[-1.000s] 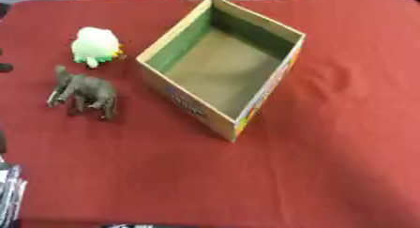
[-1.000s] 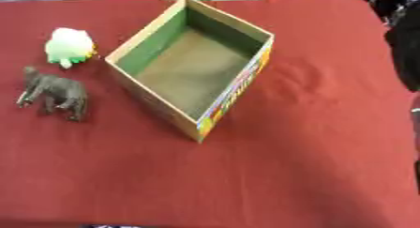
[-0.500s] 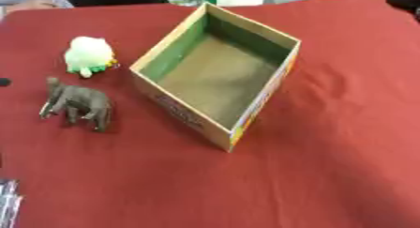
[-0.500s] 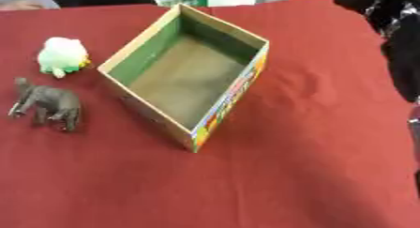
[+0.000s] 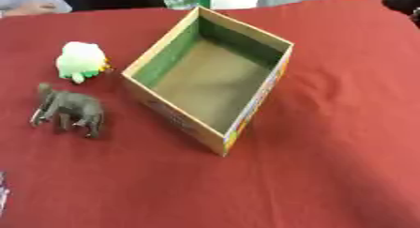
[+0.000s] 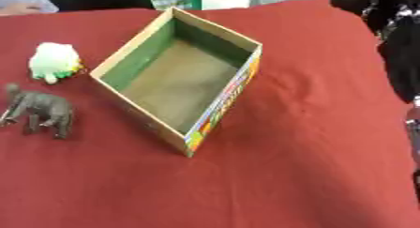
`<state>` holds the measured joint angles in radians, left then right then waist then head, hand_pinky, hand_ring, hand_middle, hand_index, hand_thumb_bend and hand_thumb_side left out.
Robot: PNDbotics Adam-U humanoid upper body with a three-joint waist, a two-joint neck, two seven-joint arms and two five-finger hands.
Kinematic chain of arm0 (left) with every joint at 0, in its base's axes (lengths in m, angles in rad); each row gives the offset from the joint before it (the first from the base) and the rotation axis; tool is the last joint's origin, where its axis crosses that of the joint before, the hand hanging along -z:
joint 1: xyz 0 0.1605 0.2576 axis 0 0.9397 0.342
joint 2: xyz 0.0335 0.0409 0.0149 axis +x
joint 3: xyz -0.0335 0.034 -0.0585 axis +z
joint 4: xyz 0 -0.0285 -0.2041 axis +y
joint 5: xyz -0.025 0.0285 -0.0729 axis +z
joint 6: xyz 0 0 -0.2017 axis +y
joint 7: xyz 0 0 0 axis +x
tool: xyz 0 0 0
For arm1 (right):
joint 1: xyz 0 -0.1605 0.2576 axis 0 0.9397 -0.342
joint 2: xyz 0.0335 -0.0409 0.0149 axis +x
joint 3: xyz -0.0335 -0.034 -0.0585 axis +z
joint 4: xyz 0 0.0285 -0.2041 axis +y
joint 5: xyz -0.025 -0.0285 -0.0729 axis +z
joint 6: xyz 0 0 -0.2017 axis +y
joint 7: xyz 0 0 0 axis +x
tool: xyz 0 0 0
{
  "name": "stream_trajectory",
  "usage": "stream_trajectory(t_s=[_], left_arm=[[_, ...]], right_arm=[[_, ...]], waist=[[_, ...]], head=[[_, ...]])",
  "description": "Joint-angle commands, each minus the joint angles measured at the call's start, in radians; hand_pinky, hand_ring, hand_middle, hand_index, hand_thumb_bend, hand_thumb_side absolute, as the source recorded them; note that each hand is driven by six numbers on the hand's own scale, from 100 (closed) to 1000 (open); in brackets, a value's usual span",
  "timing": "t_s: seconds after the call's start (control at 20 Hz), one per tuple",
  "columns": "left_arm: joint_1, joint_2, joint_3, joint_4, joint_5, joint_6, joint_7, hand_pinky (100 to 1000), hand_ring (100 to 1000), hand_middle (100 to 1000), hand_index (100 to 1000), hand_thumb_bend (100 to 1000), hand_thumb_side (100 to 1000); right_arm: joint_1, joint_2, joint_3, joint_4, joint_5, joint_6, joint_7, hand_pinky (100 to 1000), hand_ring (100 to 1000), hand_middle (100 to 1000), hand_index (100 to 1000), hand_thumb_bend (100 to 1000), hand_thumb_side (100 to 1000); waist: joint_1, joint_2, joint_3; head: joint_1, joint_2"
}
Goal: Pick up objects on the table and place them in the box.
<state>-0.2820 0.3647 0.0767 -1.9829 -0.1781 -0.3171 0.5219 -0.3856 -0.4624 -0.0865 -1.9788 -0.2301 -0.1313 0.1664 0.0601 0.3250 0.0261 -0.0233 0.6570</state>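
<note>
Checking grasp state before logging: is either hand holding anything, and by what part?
Nothing looks held. The elephant and green toy lie untouched on the cloth left of the empty box. The right arm shows only as a dark blur; the left hand is out of view.

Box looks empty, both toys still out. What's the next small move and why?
Probably bring the left arm in toward the toy elephant. The box holds nothing, and the elephant and the green-and-white plush toy both stand on the red tablecloth to the box's left, apart from it. The elephant is the nearer one. Only the right arm shows, at the far right edge, with no robot hand clearly visible.
</note>
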Motion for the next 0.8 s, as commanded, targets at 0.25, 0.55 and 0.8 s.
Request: stream_trajectory(t_s=[0.25,0.55,0.8], left_arm=[[-0.091,0.183,0.032,-0.017,-0.087,0.087,-0.016,516,634,678,817,100,670],[-0.113,0.274,0.028,-0.017,-0.168,0.157,-0.023,554,682,725,873,100,579],[-0.142,0.364,-0.061,0.003,-0.232,0.182,-0.072,593,729,765,915,100,524]], right_arm=[[-0.001,-0.035,-0.013,-0.021,0.003,-0.005,-0.006,881,768,653,872,100,1000],[0.0,-0.036,-0.012,-0.021,0.003,-0.008,-0.007,880,768,652,872,100,1000],[0.007,-0.052,-0.011,-0.021,0.008,-0.012,-0.007,880,768,653,871,100,1000]], waist=[[-0.004,-0.03,0.005],[-0.007,-0.031,-0.001],[0.001,-0.037,-0.004]], head=[[-0.007,-0.003],[-0.009,-0.005],[-0.031,-0.012]])
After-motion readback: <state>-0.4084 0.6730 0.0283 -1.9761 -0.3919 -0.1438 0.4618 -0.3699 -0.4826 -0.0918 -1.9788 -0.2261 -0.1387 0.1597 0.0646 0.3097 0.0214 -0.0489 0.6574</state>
